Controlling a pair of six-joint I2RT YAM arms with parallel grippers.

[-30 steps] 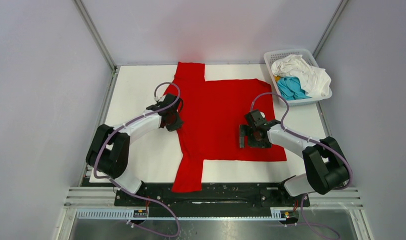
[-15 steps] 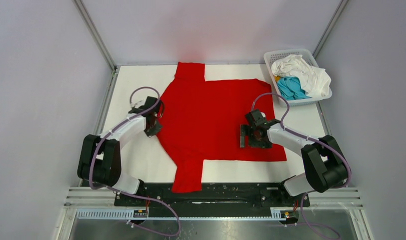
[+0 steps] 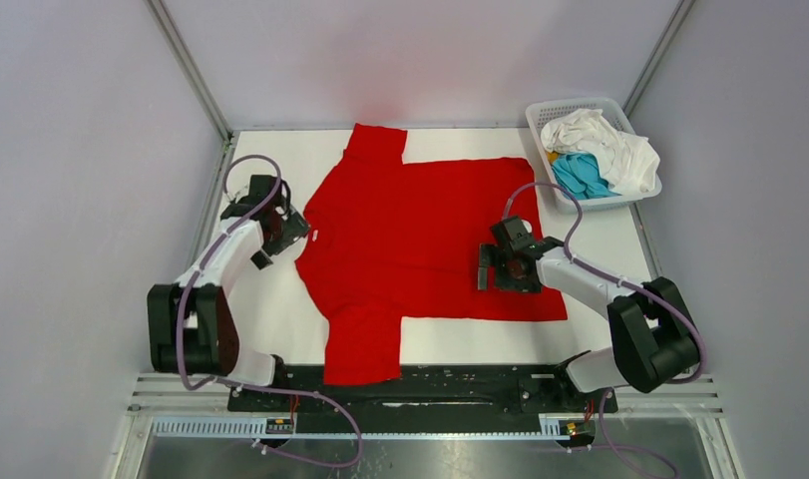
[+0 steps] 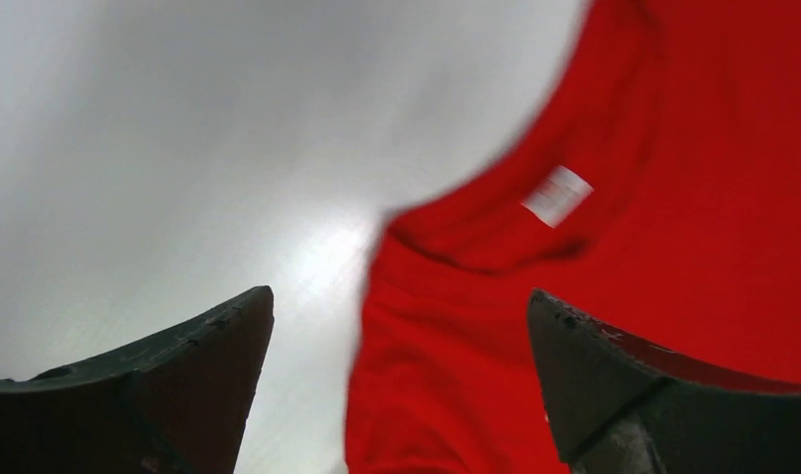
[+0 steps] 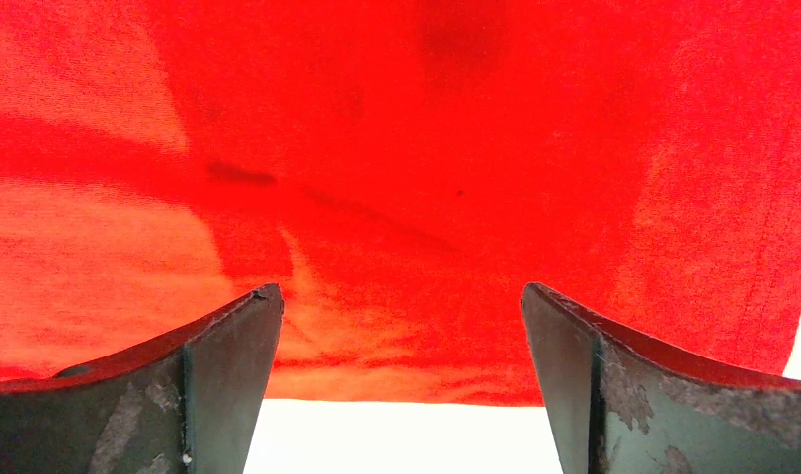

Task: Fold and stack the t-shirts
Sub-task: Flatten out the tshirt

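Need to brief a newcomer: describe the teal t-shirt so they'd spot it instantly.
At the far right corner of the table sits a white lattice basket. Inside, at its near left, lies the teal t-shirt, beside a white t-shirt. No other cloth is blue-green; the spread shirt is red.

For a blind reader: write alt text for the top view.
A red t-shirt lies spread on a table, the open left gripper beside its collar, the open right gripper over its body. A far-right basket holds crumpled cloth.
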